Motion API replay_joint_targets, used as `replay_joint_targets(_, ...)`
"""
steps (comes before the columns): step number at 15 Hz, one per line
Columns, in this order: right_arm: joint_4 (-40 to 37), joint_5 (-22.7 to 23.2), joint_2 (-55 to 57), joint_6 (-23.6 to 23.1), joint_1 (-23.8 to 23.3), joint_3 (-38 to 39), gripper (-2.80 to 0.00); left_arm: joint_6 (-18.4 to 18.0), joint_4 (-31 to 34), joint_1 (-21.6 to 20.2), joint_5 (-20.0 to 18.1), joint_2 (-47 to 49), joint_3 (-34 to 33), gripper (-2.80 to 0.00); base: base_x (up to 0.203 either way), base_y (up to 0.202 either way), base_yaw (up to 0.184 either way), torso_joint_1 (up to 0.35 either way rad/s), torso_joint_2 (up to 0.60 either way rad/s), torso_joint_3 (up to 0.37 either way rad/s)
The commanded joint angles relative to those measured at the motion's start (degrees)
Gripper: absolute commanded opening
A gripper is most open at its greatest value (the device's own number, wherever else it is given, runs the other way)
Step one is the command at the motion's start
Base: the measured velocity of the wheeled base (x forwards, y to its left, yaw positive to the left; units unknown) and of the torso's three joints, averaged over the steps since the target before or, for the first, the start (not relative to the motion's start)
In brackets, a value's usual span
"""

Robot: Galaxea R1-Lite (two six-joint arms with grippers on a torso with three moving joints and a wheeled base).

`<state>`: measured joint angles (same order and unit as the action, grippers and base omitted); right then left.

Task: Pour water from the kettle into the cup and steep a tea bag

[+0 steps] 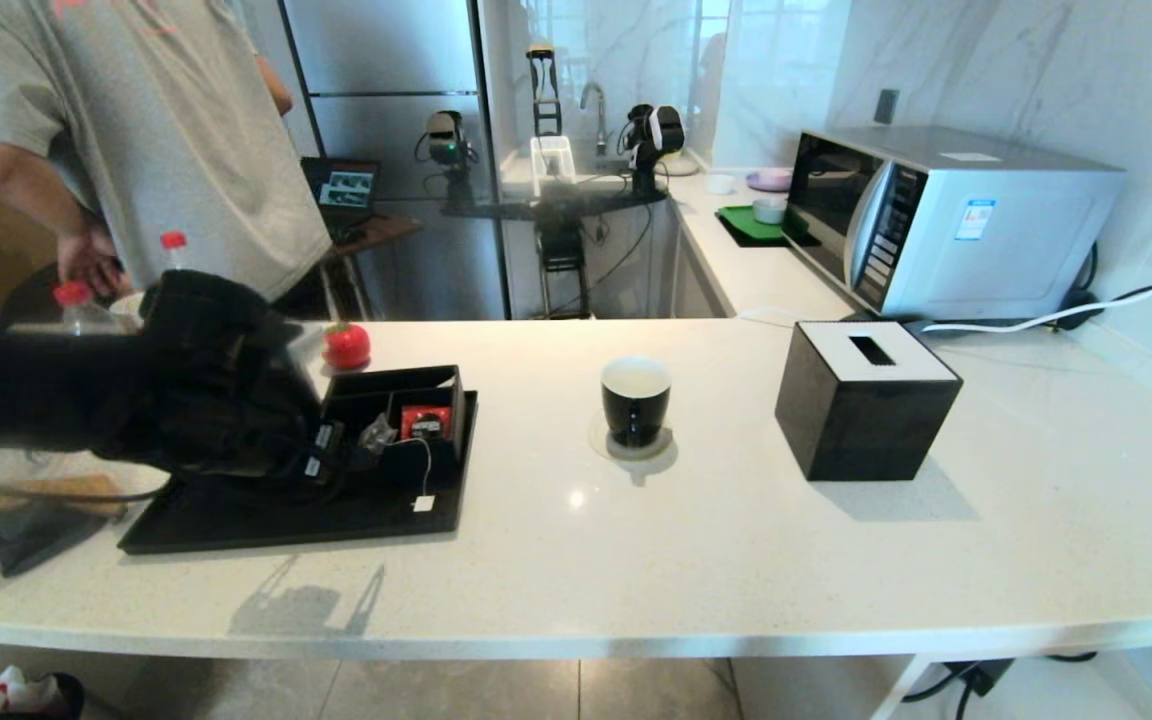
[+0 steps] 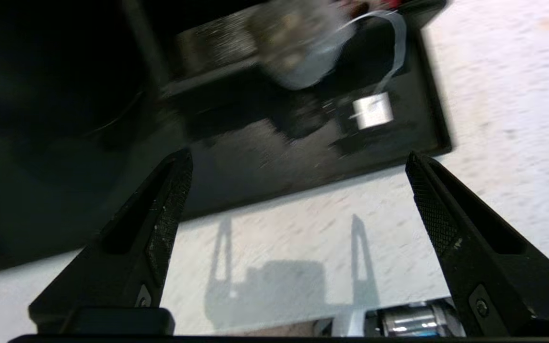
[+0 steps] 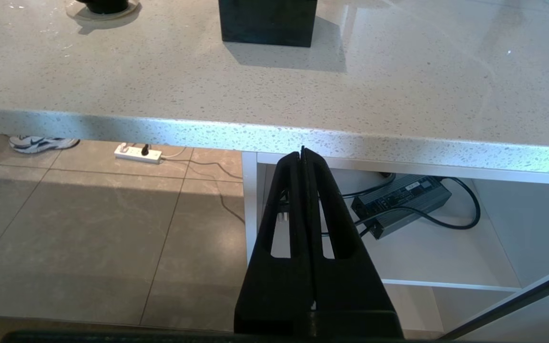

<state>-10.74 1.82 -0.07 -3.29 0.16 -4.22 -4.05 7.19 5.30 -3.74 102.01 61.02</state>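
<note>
One tea bag (image 1: 377, 432) ahead of the left gripper (image 2: 298, 162), jaws spread wide and holding nothing, poised over the near part of the black tray (image 1: 236, 520). String (image 1: 427, 465) trailing from the pouch down to one white tag (image 1: 423, 503) on the tray floor, beyond the jaws. Best done, by judgement, by closing on the pouch or on the string just below it, not on the tag, then lifting straight up so nothing snags on the compartment box (image 1: 406, 390). One red sachet (image 1: 425, 420) just beside the pouch, to be left alone. One cup (image 1: 635, 400), black with white inside, on a saucer (image 1: 633, 448) well beyond the jaws' reach on the worktop (image 1: 636, 560). No kettle in sight. One right gripper (image 3: 303, 155), jaws pressed together and empty, parked higher than the worktop, by its front edge. Two red-capped bottles (image 1: 76, 305), one tissue box (image 1: 866, 398).
</note>
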Motion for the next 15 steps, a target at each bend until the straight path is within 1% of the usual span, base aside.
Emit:
replay_joint_targets(1, -0.1, 0.0, 0.1, -0.1, 0.0, 0.0, -2.80, 0.0, 0.0, 0.8, -0.5, 3.8, 1.9, 0.00, 0.000, 0.000, 0.000, 0.000, 0.00, 0.000)
replay_joint_targets(7, -0.1, 0.0, 0.1, -0.1, 0.0, 0.0, -2.80, 0.4, -0.2, 1.1, -0.6, 7.5, 6.0, 0.00, 0.000, 0.000, 0.000, 0.000, 0.00, 0.000)
replay_joint_targets(11, -0.1, 0.0, 0.1, 0.0, 0.0, 0.0, -2.80, 2.4, -1.1, 1.0, -0.7, 9.8, 8.6, 0.00, 0.000, 0.000, 0.000, 0.000, 0.00, 0.000)
replay_joint_targets(15, -0.1, 0.0, 0.1, 0.0, 0.0, 0.0, -2.80, 2.4, -2.2, 0.9, -0.6, 11.8, 10.2, 0.00, 0.000, 0.000, 0.000, 0.000, 0.00, 0.000)
